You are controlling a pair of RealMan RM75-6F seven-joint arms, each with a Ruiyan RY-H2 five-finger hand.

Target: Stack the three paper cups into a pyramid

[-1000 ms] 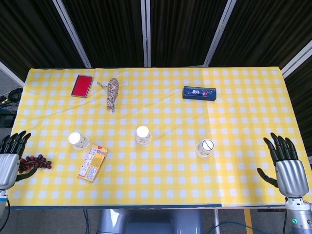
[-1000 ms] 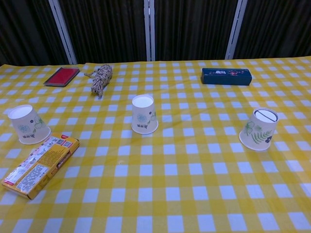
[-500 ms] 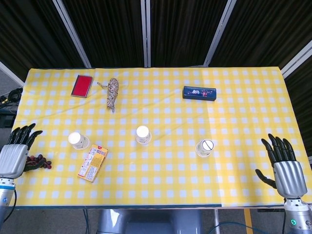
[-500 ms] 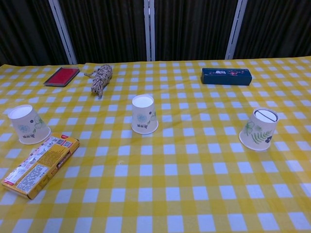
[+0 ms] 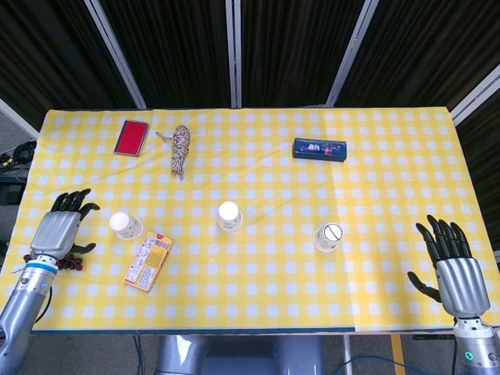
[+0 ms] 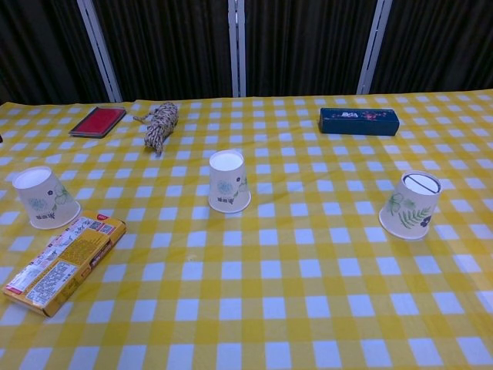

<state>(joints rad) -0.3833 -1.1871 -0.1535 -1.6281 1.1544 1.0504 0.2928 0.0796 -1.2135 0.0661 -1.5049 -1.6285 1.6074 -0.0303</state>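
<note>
Three white paper cups stand upside down in a row on the yellow checked table (image 5: 258, 172). The left cup (image 5: 125, 225) (image 6: 45, 198), the middle cup (image 5: 229, 216) (image 6: 228, 182) and the right cup (image 5: 328, 237) (image 6: 410, 205) are well apart from each other. My left hand (image 5: 61, 228) hovers open just left of the left cup, fingers spread, not touching it. Near the table's front right corner my right hand (image 5: 451, 262) is open and holds nothing. Only a fingertip of my left hand shows in the chest view.
A yellow snack box (image 5: 149, 262) (image 6: 63, 262) lies in front of the left cup. Dark grapes (image 5: 69, 264) lie under my left hand. At the back are a red case (image 5: 130, 138), a rope bundle (image 5: 180, 148) and a dark blue box (image 5: 319, 149).
My left hand has moved right and forward over the table towards the left cup. My right hand has drifted slightly back and down. The cups have not moved.
</note>
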